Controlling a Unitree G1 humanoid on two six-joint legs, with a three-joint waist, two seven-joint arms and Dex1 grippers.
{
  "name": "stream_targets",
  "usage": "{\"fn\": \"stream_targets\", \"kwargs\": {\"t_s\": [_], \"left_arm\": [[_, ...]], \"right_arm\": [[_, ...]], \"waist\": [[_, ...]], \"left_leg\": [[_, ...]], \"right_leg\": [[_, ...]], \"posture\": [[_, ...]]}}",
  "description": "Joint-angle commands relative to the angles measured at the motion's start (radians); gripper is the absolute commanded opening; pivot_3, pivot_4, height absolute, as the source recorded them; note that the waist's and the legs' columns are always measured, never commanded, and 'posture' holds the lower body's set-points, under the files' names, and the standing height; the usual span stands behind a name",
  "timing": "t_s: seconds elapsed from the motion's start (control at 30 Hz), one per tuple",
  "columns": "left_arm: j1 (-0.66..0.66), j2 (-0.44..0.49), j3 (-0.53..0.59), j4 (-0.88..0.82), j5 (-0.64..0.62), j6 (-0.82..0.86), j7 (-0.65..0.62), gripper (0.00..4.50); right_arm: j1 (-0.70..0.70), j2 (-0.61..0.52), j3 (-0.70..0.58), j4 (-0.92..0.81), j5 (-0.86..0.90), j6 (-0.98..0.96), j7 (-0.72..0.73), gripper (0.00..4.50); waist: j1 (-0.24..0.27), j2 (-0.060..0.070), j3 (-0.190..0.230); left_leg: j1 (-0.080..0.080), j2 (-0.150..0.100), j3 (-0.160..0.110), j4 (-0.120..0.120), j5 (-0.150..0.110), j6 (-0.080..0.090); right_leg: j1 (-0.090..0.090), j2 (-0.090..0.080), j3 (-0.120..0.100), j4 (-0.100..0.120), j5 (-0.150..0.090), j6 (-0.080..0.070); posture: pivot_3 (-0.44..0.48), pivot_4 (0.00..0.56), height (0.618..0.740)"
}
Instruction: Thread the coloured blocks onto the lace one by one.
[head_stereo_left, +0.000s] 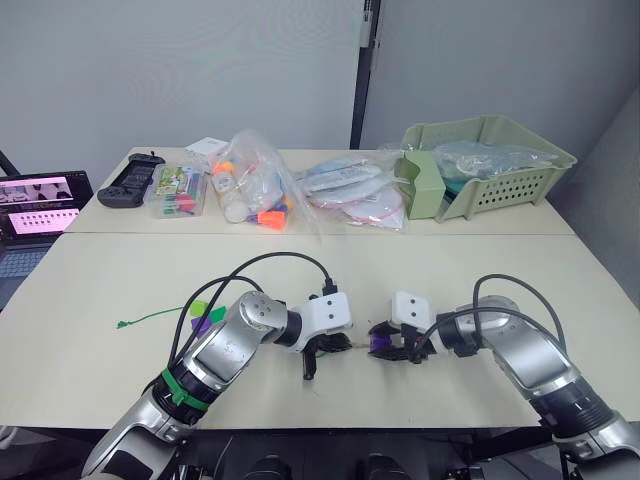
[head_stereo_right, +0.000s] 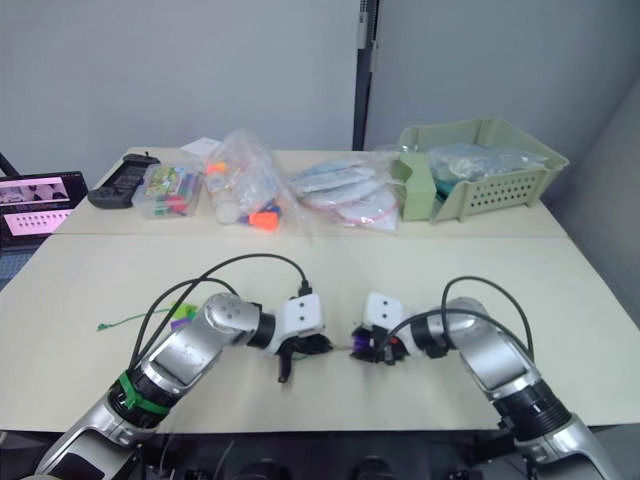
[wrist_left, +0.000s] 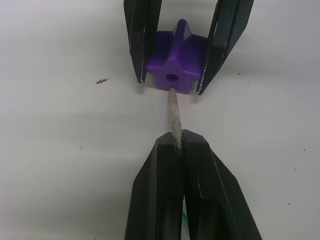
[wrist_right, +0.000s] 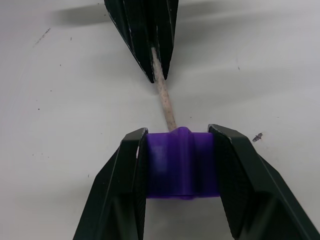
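Pale tabletop (head_stereo_left: 120, 270) lies under both arms. Left gripper (wrist_left: 177, 145) has its fingers pressed together on the lace's stiff pale tip (wrist_left: 175, 112), which juts out from between them towards the hole of a purple block (wrist_left: 175, 62). Right gripper (wrist_right: 180, 150) pinches that star-shaped block between its two fingers, touching both.

A purple star-shaped block (wrist_left: 175, 62), a pale speckled lace tip (wrist_left: 175, 116), black jaws, a cream table (head_stereo_left: 420, 270).
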Motion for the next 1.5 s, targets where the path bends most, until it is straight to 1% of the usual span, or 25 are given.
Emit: {"fn": "stream_targets", "kwargs": {"t_s": [0.03,0.17,0.37,0.97,1.03,1.1,1.2,1.33,1.5], "left_arm": [[-0.016,0.013,0.024,-0.053,-0.014,-0.006,0.003,0.00],[-0.012,0.027,0.028,-0.067,-0.021,0.006,0.007,0.00],[-0.020,0.023,0.024,-0.073,-0.029,0.007,0.010,0.00],[-0.065,-0.039,-0.030,-0.035,-0.039,-0.015,0.002,0.00],[-0.082,-0.092,-0.051,0.001,-0.050,-0.025,0.002,0.00],[-0.084,-0.143,-0.077,0.051,-0.046,-0.069,0.002,0.00],[-0.071,-0.191,-0.086,0.101,-0.045,-0.111,0.000,0.00],[-0.076,-0.231,-0.091,0.157,-0.028,-0.160,-0.002,0.00],[-0.094,-0.249,-0.065,0.157,-0.026,-0.172,-0.007,0.00]], "right_arm": [[0.022,-0.014,0.013,0.004,-0.025,0.008,-0.005,1.38],[0.023,-0.018,0.014,0.005,-0.025,0.006,-0.004,1.38],[0.020,-0.016,0.021,0.008,-0.027,0.004,-0.003,1.38],[0.026,-0.016,0.017,-0.017,-0.021,0.026,-0.014,1.38],[0.025,-0.013,0.019,-0.018,-0.022,0.029,-0.017,1.38],[0.024,-0.009,0.020,-0.022,-0.021,0.035,-0.021,1.38],[0.028,-0.007,0.015,-0.031,-0.019,0.046,-0.025,1.38],[0.038,-0.007,0.007,-0.048,-0.020,0.060,-0.026,1.38],[0.051,-0.010,-0.001,-0.062,-0.020,0.070,-0.028,1.38]], "waist": [[0.000,0.000,0.000],[0.000,0.000,0.000],[0.000,0.000,0.000],[0.002,0.000,0.000],[0.005,0.000,0.000],[0.011,0.000,0.000],[0.018,0.000,0.000],[0.018,0.000,0.000],[0.018,0.000,0.000]], "left_leg": [[0.000,0.000,0.000,0.000,0.000,0.000],[0.000,0.000,0.000,0.000,0.000,0.000],[0.000,0.000,0.000,0.000,0.000,0.000],[0.000,0.000,0.000,0.000,0.000,0.000],[0.000,0.000,0.000,0.000,0.000,0.000],[0.000,-0.001,0.000,0.001,0.000,0.000],[0.002,-0.001,0.000,0.002,0.000,0.000],[0.005,-0.001,0.000,0.002,0.000,0.001],[0.006,-0.001,-0.001,-0.001,0.000,0.001]], "right_leg": [[0.000,0.000,0.000,0.000,0.000,0.000],[0.000,0.000,0.000,0.000,0.000,0.000],[0.000,0.000,0.000,-0.001,0.000,0.000],[0.001,0.000,0.000,-0.001,0.000,0.000],[0.001,0.000,0.000,-0.001,0.000,0.000],[0.002,0.000,0.000,-0.002,0.000,0.000],[0.008,0.000,0.000,-0.007,-0.001,0.001],[0.013,-0.001,-0.001,-0.010,0.000,0.002],[0.012,0.000,-0.001,-0.010,0.000,0.002]], "posture": [[0.000,0.150,0.740],[0.000,0.150,0.740],[0.000,0.150,0.740],[0.000,0.150,0.740],[0.000,0.150,0.740],[0.000,0.150,0.740],[0.000,0.150,0.740],[0.000,0.150,0.740],[0.000,0.150,0.740]]}}
